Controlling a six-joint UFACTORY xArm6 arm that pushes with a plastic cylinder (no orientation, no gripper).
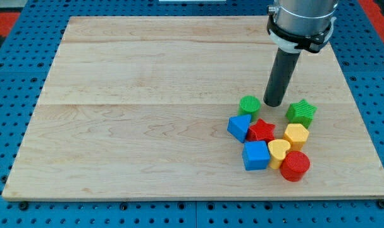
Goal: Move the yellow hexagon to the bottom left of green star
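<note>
And here we are on the pale wooden counter (147, 95), all eyes on the ribbed green plastic star (301, 111). My tip (273, 104), the blunt end of the dark rod that serves as end effector, has no jaws to open or close and holds nothing; it sits just to the star's left, between it and the ribbed green plastic cylinder (249, 104).

The yellow plastic hexagon (296, 135), glossy with flat sides, lies directly below the star, almost touching it. It's hemmed in: the red plastic star (262, 130) to its left, the yellow plastic heart (279, 151) and the ribbed red plastic cylinder (295, 166) below it.

It only needs a small shift leftward from under the green star, I'd say. The smart play looks like swinging round the star's right side and nudging the hexagon's right face gently left and slightly down. The risk is clipping the star itself, or bulldozing the red star into the blue plastic triangular block (240, 127).
</note>
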